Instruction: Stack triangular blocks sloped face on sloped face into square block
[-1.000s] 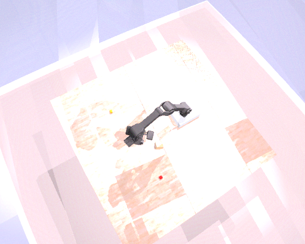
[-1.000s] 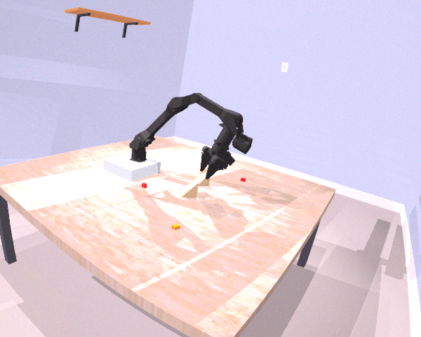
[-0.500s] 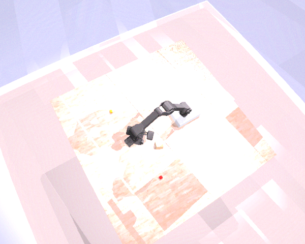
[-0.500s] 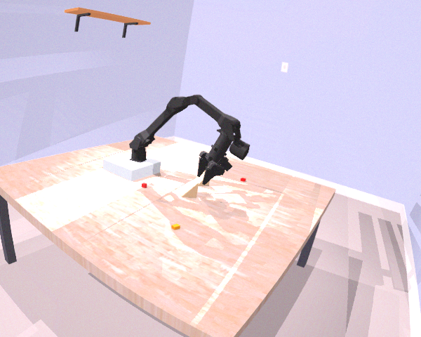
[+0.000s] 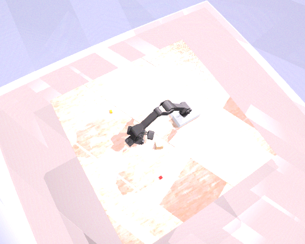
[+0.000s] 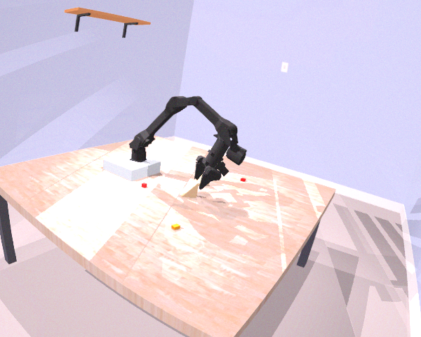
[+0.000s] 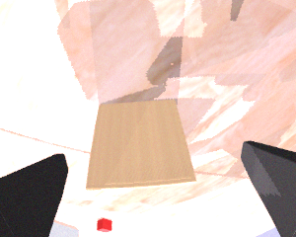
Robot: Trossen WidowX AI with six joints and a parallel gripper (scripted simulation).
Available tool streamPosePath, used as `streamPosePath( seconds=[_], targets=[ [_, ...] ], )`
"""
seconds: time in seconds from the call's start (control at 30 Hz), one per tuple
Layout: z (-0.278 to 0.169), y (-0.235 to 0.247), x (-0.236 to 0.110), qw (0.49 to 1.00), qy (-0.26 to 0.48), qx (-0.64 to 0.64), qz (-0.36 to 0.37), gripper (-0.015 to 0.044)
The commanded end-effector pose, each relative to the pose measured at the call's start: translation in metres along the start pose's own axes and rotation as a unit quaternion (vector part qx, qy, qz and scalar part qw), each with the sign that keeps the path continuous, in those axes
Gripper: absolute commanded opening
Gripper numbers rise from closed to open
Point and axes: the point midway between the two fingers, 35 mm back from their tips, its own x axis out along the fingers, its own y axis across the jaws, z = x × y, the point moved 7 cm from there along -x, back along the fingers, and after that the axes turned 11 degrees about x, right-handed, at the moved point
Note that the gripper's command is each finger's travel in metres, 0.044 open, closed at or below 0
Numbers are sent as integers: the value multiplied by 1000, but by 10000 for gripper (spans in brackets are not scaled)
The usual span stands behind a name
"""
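Observation:
One tan triangular block [image 5: 158,146] [image 6: 191,189] [image 7: 140,146] lies on the wooden table [image 6: 210,275], its sloped face up. I see a second triangular block beside my gripper in the top view. My gripper [image 5: 134,141] [image 6: 203,181] [image 7: 156,158] is open and empty. It hangs a little above the block and touches nothing. In the wrist view the block lies between and just beyond the two dark fingertips. In the exterior view the fingers point down at the block's upper right edge.
The arm's white base plate [image 5: 186,119] [image 6: 130,170] stands behind the block. Small red cubes [image 6: 144,185] [image 6: 243,179] [image 5: 160,177] [image 7: 104,224] and a yellow cube [image 5: 110,111] [image 6: 175,226] lie scattered on the table. A shelf [image 6: 107,16] hangs on the wall.

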Motion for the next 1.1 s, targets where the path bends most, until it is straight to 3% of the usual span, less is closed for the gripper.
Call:
streamPosePath(
  seconds=[0.0, 0.9, 1.07],
  targets=[
    [-2, 1, 7, 1000, 3, -4, -2, 440],
    [-8, 7, 47, 1000, 10, -6, 1, 440],
    [-8, 7, 47, 1000, 10, -6, 1, 309]
  ],
)
